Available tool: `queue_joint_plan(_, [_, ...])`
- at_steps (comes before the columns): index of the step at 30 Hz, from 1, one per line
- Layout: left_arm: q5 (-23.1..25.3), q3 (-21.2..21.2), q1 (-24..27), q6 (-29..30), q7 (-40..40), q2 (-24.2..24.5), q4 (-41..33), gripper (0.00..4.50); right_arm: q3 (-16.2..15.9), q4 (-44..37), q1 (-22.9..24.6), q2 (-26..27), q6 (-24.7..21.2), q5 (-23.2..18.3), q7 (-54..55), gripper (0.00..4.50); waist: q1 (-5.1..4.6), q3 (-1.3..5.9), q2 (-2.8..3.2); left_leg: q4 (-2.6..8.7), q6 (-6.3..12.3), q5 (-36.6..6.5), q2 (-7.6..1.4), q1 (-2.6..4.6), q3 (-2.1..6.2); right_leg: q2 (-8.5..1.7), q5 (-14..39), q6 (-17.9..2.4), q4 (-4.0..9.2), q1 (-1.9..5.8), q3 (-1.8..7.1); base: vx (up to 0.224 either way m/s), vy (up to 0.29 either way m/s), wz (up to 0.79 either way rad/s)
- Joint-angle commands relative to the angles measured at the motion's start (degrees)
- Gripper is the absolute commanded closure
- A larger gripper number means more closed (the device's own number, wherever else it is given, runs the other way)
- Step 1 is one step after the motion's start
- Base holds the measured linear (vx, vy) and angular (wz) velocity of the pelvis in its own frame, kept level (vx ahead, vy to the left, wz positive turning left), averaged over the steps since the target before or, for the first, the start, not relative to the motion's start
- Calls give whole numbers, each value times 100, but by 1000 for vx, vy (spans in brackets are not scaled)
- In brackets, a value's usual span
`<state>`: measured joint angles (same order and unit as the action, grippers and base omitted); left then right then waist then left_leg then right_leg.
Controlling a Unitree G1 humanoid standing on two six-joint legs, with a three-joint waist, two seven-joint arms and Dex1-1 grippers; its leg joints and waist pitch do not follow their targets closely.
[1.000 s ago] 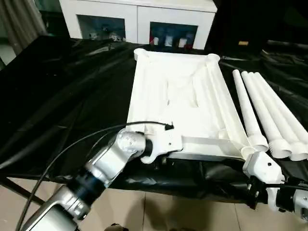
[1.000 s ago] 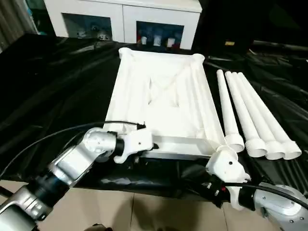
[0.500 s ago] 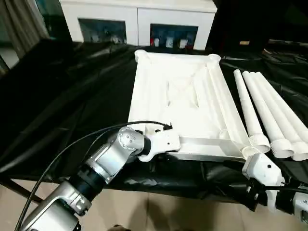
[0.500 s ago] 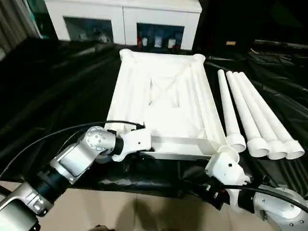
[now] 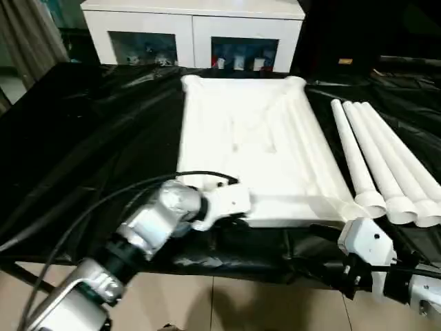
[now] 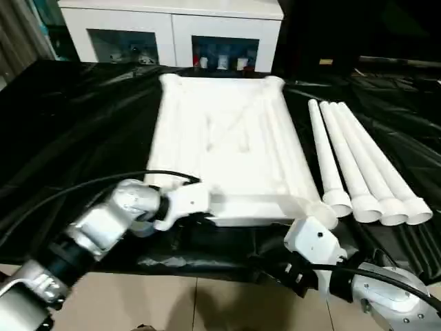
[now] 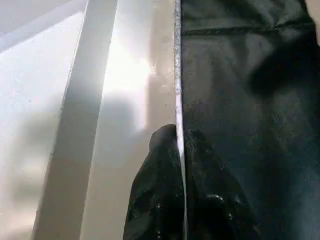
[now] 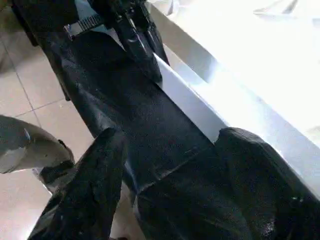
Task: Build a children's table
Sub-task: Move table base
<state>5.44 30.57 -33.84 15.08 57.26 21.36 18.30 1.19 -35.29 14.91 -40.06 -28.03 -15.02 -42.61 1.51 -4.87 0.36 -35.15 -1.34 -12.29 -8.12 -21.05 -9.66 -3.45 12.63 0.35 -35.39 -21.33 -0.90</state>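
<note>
The children's table top (image 5: 248,148) lay upside down in the middle of the bench (image 5: 83,152), ribbed X-braced underside facing up, round corner sockets at its far end; the bench was draped in black sheeting (image 5: 96,124); four white tapered legs (image 5: 386,172) lay side by side just right of the top, wide ends toward the near edge, narrow ends pointing away.

The left pincer (image 7: 179,150) was pressed together on the near rim of the top, one black finger (image 7: 157,195) inside the rim and the other outside against the sheeting, so the thin white edge stood pinched between them; from the head view its white housing (image 5: 224,201) sat at the top's near-left corner, a black cable (image 5: 103,203) looping back along the silver forearm.

The right pincer (image 8: 170,150) stood spread, its two black fingers well apart and holding nothing, hovering at the near edge of the bench beside the top's near rim; its white housing (image 5: 365,241) showed just near of the legs' wide ends; beyond the far edge stood a white cabinet with glass doors (image 5: 193,34); tiled floor (image 5: 241,303) lay below the near edge.
</note>
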Motion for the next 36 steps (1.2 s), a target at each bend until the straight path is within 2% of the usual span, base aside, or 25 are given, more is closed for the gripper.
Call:
queue_joint_plan(1, [48, -310, 174, 131, -92, 316, 28, 447, -48, 10, -58, 5, 63, 49, 30, 133, 40, 293, -155, 512, 480, -845, -484, -31, 250, -571, 1083, -1349, 463, 220, 231, 0, 0, 0])
queue_joint_plan(2, [31, -417, 301, 129, -41, 567, -118, 447, -74, 16, -102, 16, 69, 58, 48, 133, 50, 312, -142, 500, 466, -806, -485, -7, 249, -578, 1083, -1323, 452, 211, 240, 0, 0, 0])
queue_joint_plan(3, [31, -417, 301, 129, -41, 567, -118, 447, -74, 16, -102, 16, 69, 58, 48, 133, 41, 322, -138, 503, 467, -728, -484, -21, 253, -575, 987, -1320, 437, 224, 237, 0, 0, 0])
queue_joint_plan(4, [-6, -579, 466, 105, 8, 872, -269, 447, -101, 62, -155, 26, 103, 94, 67, 133, 18, 320, -162, 508, 492, -650, -480, -24, 245, -548, 809, -1311, 428, 205, 223, 0, 0, 0])
queue_joint_plan(5, [-6, -579, 466, 105, 8, 872, -269, 447, -101, 62, -155, 26, 103, 94, 67, 133, 18, 320, -162, 508, 492, -650, -480, -24, 245, -548, 809, -1311, 428, 205, 223, 0, 0, 0])
queue_joint_plan(6, [-21, -646, 533, 87, 24, 987, -324, 447, -111, 80, -171, 28, 123, 114, 75, 133, 9, 333, -142, 497, 502, -587, -477, -16, 239, -548, 653, -1340, 406, 202, 226, 0, 0, 0])
queue_joint_plan(7, [7, -767, 679, -97, 5, 1243, -377, 447, -128, 102, -196, 37, 140, 130, 84, 133, 5, 331, -151, 493, 517, -573, -479, 2, 228, -538, 540, -1384, 401, 185, 226, 0, 0, 0])
queue_joint_plan(10, [29, -866, 785, -288, -17, 1423, -376, 447, -147, 133, -236, 36, 167, 155, 89, 133, -9, 316, -190, 498, 565, -583, -488, 32, 203, -523, 374, -1477, 397, 167, 228, 0, 0, 0])
queue_joint_plan(11, [31, -877, 794, -315, -21, 1440, -371, 447, -150, 140, -242, 36, 172, 158, 90, 133, -8, 313, -178, 500, 565, -579, -488, 27, 206, -529, 361, -1487, 387, 171, 230, 0, 0, 0])
queue_joint_plan(14, [77, -998, 863, -543, -135, 1686, -317, 447, -189, 220, -377, 42, 205, 181, 102, 133, -11, 300, -193, 512, 534, -663, -496, 52, 198, -523, 419, -1523, 390, 149, 229, 0, 0, 0])
queue_joint_plan(16, [94, -1082, 875, -635, -262, 1720, -377, 447, -212, 275, -445, 51, 250, 204, 115, 133, 4, 307, -180, 513, 483, -671, -507, 78, 193, -530, 331, -1546, 376, 145, 235, 0, 0, 0])
queue_joint_plan(19, [108, -1113, 872, -851, -314, 1709, -368, 447, -220, 297, -463, 51, 276, 218, 106, 133, 44, 306, -196, 517, 460, -690, -514, 84, 185, -529, 261, -1543, 368, 146, 237, 0, 0, 0])
queue_joint_plan(21, [4, -1168, 857, -1294, -196, 1703, -264, 447, -231, 299, -499, 59, 284, 214, 102, 133, 73, 299, -209, 518, 456, -684, -512, 93, 182, -523, 234, -1527, 373, 131, 238, 0, 0, 0])
queue_joint_plan(22, [-43, -1182, 854, -1300, -141, 1702, -260, 420, -233, 296, -503, 62, 283, 211, 103, 133, 85, 311, -212, 519, 431, -676, -515, 99, 176, -530, 186, -1526, 358, 138, 241, 0, 0, 0])
queue_joint_plan(24, [-225, -1261, 833, -1268, -4, 1699, -275, 403, -224, 290, -530, 79, 271, 176, 101, 133, 92, 316, -201, 517, 412, -639, -519, 103, 179, -533, 82, -1547, 344, 140, 241, 0, 0, 0])
queue_joint_plan(25, [-408, -1378, 834, -1155, 107, 1693, -352, 391, -192, 269, -552, 126, 231, 114, 121, 133, 88, 322, -215, 509, 415, -568, -509, 96, 174, -530, -51, -1579, 325, 147, 238, 0, 0, 0])
queue_joint_plan(27, [-418, -1420, 824, -1238, 65, 1713, -373, 386, -153, 247, -568, 177, 199, 48, 151, 133, 97, 335, -219, 495, 436, -478, -508, 97, 170, -531, -196, -1619, 307, 155, 239, 0, 0, 0])
queue_joint_plan(28, [-409, -1426, 818, -1313, 45, 1725, -373, 365, -135, 239, -573, 195, 189, 19, 160, 133, 105, 334, -220, 493, 465, -437, -508, 93, 169, -532, -276, -1646, 303, 157, 237, 0, 0, 0])
queue_joint_plan(30, [-478, -1477, 833, -1273, 103, 1776, -442, 358, -96, 182, -577, 248, 124, -68, 193, 133, 112, 321, -219, 499, 467, -476, -510, 95, 166, -532, -228, -1649, 310, 153, 237, 0, 0, 0])
queue_joint_plan(34, [-1311, -1934, 1035, -481, 488, 1827, -1151, 322, 80, 29, -540, 372, -37, -255, 315, 133, 128, 306, -213, 523, 274, -683, -512, 121, 160, -527, 107, -1675, 310, 139, 233, 0, 0, 0])
queue_joint_plan(36, [-1561, -2109, 1087, -225, 470, 1780, -1402, 315, 139, 1, -544, 411, -88, -310, 340, 133, 136, 300, -204, 520, 251, -698, -509, 119, 155, -525, 165, -1678, 314, 134, 235, 0, 0, 0])
